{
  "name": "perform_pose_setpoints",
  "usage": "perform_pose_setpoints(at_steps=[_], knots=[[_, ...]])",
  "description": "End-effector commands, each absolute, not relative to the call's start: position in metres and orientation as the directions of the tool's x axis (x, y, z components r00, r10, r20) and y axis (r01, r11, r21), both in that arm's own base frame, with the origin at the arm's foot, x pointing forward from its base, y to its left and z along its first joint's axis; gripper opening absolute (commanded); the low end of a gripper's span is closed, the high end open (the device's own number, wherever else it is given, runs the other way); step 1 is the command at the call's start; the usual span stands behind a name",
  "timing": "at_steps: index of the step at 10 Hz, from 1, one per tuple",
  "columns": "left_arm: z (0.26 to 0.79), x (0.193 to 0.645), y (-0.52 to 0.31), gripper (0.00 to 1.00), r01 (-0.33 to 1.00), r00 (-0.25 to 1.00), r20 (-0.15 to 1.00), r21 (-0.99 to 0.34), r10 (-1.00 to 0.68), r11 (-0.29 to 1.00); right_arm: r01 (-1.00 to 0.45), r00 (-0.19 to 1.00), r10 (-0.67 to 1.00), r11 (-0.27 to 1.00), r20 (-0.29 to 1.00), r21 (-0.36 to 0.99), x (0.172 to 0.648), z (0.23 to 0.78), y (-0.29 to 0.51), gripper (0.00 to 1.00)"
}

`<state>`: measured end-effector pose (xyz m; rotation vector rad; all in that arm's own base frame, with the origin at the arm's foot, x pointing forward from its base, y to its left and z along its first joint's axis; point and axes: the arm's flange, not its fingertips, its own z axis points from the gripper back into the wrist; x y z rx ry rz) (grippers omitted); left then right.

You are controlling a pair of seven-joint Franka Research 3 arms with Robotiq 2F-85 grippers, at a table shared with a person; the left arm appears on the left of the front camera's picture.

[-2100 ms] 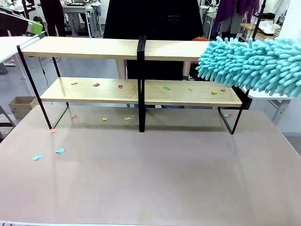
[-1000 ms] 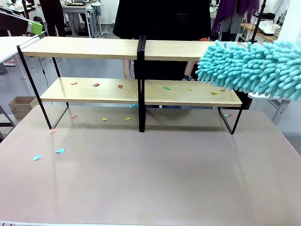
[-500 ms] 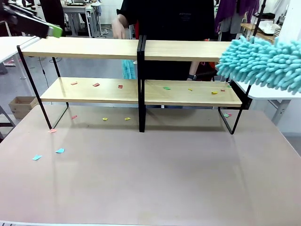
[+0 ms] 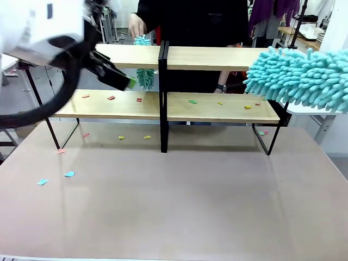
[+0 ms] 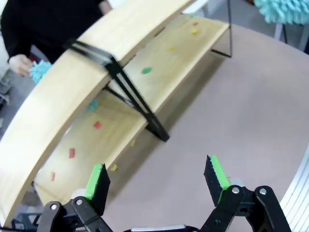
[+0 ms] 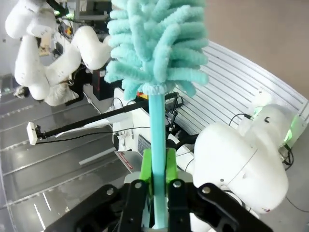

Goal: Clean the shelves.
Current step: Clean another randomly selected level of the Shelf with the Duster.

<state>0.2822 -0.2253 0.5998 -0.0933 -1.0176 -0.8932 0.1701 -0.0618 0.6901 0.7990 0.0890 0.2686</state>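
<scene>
Teal duster (image 4: pixel 299 76) is pinched by its handle in the right gripper (image 6: pixel 158 160), with its head at the right end of the shelves (image 4: pixel 217 57), which stand far across the table (image 4: pixel 179 206). Left gripper (image 5: pixel 154 166) is spread and empty.

Risk: the left arm (image 4: pixel 49 30), close to the upper left board, may strike the frame or the person's hand (image 4: pixel 134 24).

That arm is blurred. The duster head is cut off at right.

Robot lab, white arm (image 4: pixel 38 27), cluttered desks (image 4: pixel 307 31)

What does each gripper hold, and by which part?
The right gripper holds the teal duster by its thin handle, below the head. The left gripper is open, holding nothing.
</scene>
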Motion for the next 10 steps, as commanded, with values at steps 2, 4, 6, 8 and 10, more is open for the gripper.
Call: perform_pose_setpoints(at_steps=[2, 4, 6, 8, 10], knots=[[0.606, 0.275, -0.242, 1.00, 0.713, 0.150, 0.780, 0.340, -0.607, 0.613, -0.107, 0.993, 0.114, 0.691, 0.039, 0.715, 0.153, 0.694, -0.103, 0.12], [0.597, 0.269, -0.256, 1.00, 0.726, 0.150, 0.770, 0.341, -0.621, 0.598, -0.169, 0.975, 0.221, 0.671, 0.023, 0.722, 0.165, 0.689, -0.080, 0.12], [0.606, 0.263, -0.260, 1.00, 0.690, 0.122, 0.790, 0.368, -0.601, 0.623, -0.169, 0.975, 0.221, 0.671, 0.023, 0.722, 0.165, 0.689, -0.080, 0.12], [0.603, 0.264, -0.257, 1.00, 0.724, 0.136, 0.772, 0.351, -0.621, 0.594, -0.169, 0.975, 0.221, 0.671, 0.023, 0.722, 0.165, 0.689, -0.080, 0.12], [0.603, 0.264, -0.257, 1.00, 0.724, 0.136, 0.772, 0.351, -0.621, 0.594, -0.157, 0.977, 0.214, 0.685, 0.010, 0.712, 0.166, 0.688, -0.082, 0.12]])
